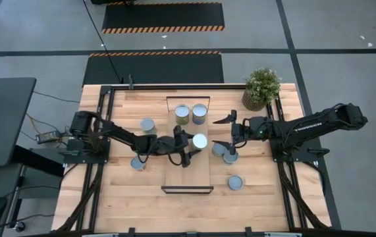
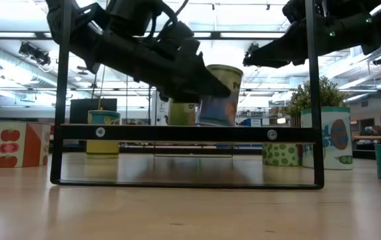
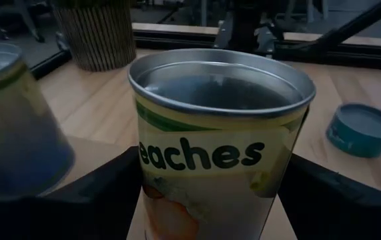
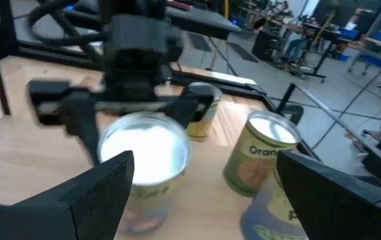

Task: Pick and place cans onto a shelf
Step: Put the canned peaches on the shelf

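High view: left pincer (image 1: 195,146) grips peaches can (image 1: 200,141) mid-shelf (image 1: 188,178).

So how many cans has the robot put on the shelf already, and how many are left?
Two cans already stand at the far end of the shelf. The left end effector grips a third, the peaches can, over the shelf. About five cans still sit on the table, two left of the shelf, three right. The right end effector hangs open above one.
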Available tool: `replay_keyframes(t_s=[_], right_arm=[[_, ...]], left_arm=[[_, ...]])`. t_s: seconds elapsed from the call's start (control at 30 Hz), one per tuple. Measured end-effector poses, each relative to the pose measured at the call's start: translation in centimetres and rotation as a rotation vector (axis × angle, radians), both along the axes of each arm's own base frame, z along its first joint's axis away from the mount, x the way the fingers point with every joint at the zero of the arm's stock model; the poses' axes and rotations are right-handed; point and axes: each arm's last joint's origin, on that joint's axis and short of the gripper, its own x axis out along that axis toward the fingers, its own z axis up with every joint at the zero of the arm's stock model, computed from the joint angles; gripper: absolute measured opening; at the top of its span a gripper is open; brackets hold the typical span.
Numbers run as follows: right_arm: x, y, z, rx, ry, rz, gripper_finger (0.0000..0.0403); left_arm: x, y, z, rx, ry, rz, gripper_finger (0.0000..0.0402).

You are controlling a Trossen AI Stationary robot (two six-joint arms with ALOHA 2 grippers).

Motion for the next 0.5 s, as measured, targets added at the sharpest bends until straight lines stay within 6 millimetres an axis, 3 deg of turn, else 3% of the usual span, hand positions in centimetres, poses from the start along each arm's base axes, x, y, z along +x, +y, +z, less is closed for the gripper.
replay_keyframes(t_s=[0.5], right_arm=[[0.02,0.23,0.06,0.005,-0.006,0.03,0.0375]], left_arm=[[0.27,0.05,-0.7,0.012,0.049,0.025,0.0316]])
